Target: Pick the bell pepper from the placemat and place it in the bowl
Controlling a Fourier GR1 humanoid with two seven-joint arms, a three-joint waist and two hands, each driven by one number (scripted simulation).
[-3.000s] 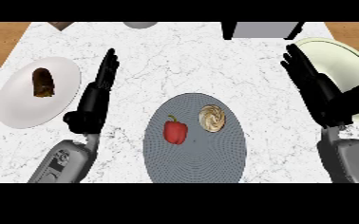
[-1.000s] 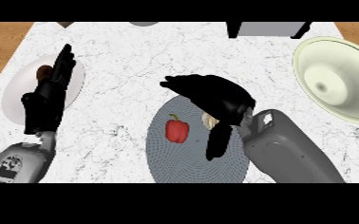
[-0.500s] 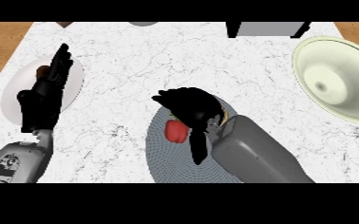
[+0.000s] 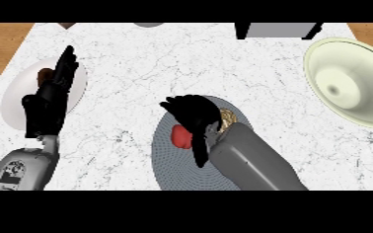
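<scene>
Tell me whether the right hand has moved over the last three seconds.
Yes. The right hand swung leftward from beside the bowl to over the placemat, onto the bell pepper.

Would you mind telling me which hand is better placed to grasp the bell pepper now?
The right hand: it hovers directly over the bell pepper on the placemat. The left hand rests open far off, above the plate.
</scene>
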